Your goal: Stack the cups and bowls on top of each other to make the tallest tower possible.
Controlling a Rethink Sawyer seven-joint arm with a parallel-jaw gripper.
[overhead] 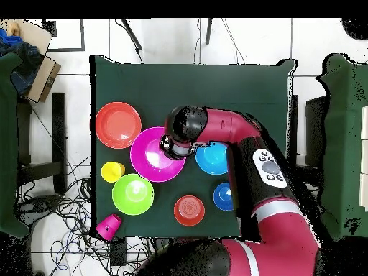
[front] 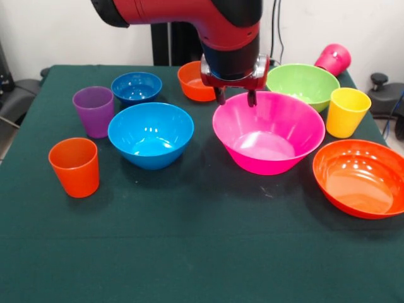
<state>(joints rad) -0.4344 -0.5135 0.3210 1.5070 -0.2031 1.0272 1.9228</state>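
Note:
My gripper (front: 235, 98) hangs open over the far rim of the very large pink bowl (front: 269, 136) (overhead: 151, 159), with nothing between its fingers. Left of that bowl sits the medium blue bowl (front: 151, 134), and behind it the small blue bowl (front: 136, 87) and the small orange bowl (front: 192, 83). The purple cup (front: 94, 111) and the orange cup (front: 74, 166) stand upright at the left. On the right are the lime green bowl (front: 303, 85), the yellow cup (front: 346, 112) and the large orange bowl (front: 360, 178). The magenta cup (front: 333, 59) lies on its side at the far right corner.
Everything stands on a dark green tablecloth (front: 202, 252). In the overhead view the arm (overhead: 237, 136) covers the purple and orange cups. Cables and a chair lie beyond the table's edges.

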